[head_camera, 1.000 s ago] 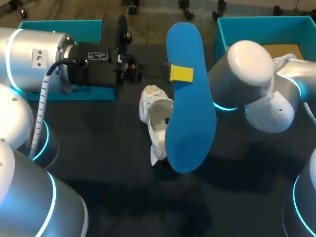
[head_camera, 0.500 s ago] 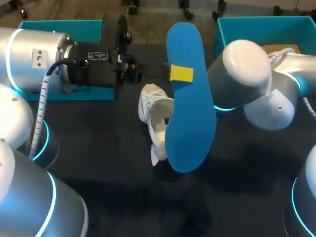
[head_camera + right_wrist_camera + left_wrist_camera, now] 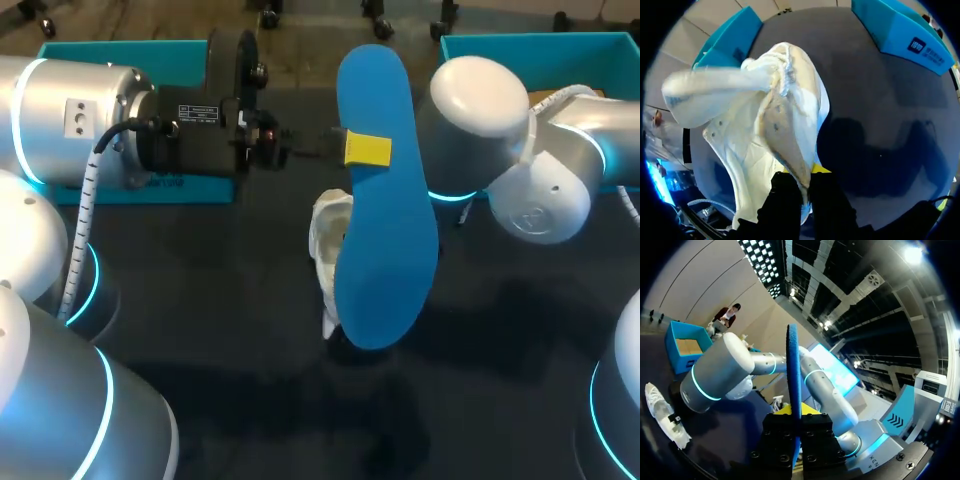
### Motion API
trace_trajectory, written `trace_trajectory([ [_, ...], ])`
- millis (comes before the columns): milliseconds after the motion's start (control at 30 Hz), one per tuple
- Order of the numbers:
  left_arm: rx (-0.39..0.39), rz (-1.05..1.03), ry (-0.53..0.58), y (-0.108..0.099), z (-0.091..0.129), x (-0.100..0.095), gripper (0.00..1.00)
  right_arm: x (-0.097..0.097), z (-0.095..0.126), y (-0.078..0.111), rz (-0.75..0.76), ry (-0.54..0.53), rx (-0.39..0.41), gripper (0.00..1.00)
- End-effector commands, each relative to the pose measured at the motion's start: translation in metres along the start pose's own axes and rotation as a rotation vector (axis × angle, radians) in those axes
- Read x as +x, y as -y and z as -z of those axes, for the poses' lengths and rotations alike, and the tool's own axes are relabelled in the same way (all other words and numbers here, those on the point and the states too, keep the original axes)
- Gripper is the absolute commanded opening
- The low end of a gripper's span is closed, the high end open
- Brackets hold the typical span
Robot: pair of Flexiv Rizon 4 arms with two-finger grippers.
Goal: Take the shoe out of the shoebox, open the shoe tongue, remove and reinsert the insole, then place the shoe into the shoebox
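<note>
Shoe sits further right now, half hidden behind insole (right arm leans in closer). My left gripper pinches insole upright; right gripper clamps shoe. Shoebox beyond.

Blue insole, white shoe

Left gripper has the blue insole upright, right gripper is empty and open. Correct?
Not quite. The right gripper is not empty and open: it is shut on the white shoe, pinching its edge between the fingers, as the right wrist view shows. The rest stands: the left gripper has the blue insole upright.
</note>
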State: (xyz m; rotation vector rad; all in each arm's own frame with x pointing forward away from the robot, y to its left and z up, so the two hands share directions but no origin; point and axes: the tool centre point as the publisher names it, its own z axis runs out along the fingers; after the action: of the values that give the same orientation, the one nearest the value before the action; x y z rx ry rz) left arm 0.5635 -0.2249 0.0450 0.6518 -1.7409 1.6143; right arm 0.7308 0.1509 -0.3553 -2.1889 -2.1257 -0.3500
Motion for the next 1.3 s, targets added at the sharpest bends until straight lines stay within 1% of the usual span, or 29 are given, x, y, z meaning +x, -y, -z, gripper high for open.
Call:
trace_trajectory([
  [33,0.006,0.000,0.000,-0.003,-0.002,0.001,0.00,-0.003,-0.011,0.004,-0.009,0.010,-0.025,0.00],
  [100,0.006,0.000,0.000,-0.003,-0.002,0.001,0.00,-0.006,-0.018,0.006,-0.014,0.005,-0.044,0.00],
  [367,0.006,0.000,0.000,-0.003,-0.002,0.001,0.00,-0.012,-0.039,0.012,-0.028,-0.021,-0.058,0.00],
  [533,0.006,0.000,0.000,-0.003,-0.002,0.001,0.00,-0.014,-0.042,0.013,-0.038,-0.033,-0.061,0.00],
  [567,0.006,0.000,0.000,-0.003,-0.002,0.001,0.00,-0.014,-0.041,0.014,-0.040,-0.039,-0.065,0.16],
  [600,0.006,0.000,0.000,-0.003,-0.002,0.001,0.00,-0.014,-0.039,0.014,-0.042,-0.044,-0.069,0.42],
  [633,0.006,0.000,0.000,-0.003,-0.002,0.001,0.00,-0.014,-0.037,0.014,-0.042,-0.050,-0.071,1.00],
  [767,0.006,0.000,0.000,-0.003,-0.002,0.001,0.00,-0.009,-0.027,0.014,-0.045,-0.072,-0.061,1.00],
  [1000,0.006,0.000,0.000,-0.003,-0.002,0.001,0.00,-0.001,0.000,0.011,0.001,-0.192,-0.036,1.00],
  [1200,0.006,0.000,0.000,-0.003,-0.002,0.001,0.00,-0.001,0.018,0.009,0.030,-0.286,0.028,1.00],
  [1300,0.006,0.000,0.000,-0.003,-0.002,0.001,0.00,-0.003,0.024,0.009,0.023,-0.347,0.019,1.00],
])
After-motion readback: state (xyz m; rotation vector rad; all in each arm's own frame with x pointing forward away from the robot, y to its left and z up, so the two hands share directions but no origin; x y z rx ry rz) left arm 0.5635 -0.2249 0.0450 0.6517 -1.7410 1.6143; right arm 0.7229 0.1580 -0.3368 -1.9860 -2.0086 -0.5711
